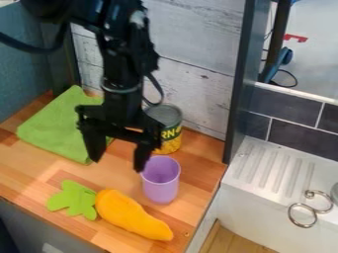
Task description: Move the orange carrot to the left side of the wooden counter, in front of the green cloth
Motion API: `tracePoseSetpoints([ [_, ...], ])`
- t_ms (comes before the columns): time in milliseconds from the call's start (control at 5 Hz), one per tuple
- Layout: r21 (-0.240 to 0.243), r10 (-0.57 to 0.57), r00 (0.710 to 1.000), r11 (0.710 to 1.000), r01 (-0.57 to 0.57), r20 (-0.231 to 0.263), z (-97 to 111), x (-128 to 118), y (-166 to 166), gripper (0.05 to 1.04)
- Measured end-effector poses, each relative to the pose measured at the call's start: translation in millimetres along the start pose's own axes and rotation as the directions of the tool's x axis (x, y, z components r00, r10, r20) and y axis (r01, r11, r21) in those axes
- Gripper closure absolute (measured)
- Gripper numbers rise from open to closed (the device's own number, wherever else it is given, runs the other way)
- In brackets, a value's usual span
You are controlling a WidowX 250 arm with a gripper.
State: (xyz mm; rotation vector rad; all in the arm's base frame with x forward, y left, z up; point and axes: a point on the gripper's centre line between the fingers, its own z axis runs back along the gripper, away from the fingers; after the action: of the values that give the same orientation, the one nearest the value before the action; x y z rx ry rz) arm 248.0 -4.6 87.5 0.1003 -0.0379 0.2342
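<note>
Towel (55,124) and carrot leaves (76,199) — green; carrot root (129,213) — orange. Cup (160,183): lilac. Corn can (170,133): yellow and green label, silvery lid. Tabletop (36,174): warm brown, patchwork of lighter and darker wood strips. Wall boards (198,89): whitish-grey, grained. Tiles (287,109): dark slate, pale grout lines. Sink (264,197): white.

From the spread gripper (117,164), bare wooden counter (39,169) left a way out at 9 o'clock and a shorter strip at 6, up to the orange toy vegetable (129,212). The purple cup (160,185) blocked 4 o'clock, near one fingertip; the can (172,141) stood at 2, before the plank wall (198,94). Green cloth (56,126) lay low at 10.
</note>
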Motion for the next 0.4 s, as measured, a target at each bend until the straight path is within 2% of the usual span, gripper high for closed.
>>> tracePoseSetpoints([
  [200,0.023,0.057,0.998,0.998,-0.056,-0.035,-4,-20,-17,0.083],
  [400,0.023,0.126,0.992,0.992,-0.125,-0.023,-10,-35,-20,0.083],
])
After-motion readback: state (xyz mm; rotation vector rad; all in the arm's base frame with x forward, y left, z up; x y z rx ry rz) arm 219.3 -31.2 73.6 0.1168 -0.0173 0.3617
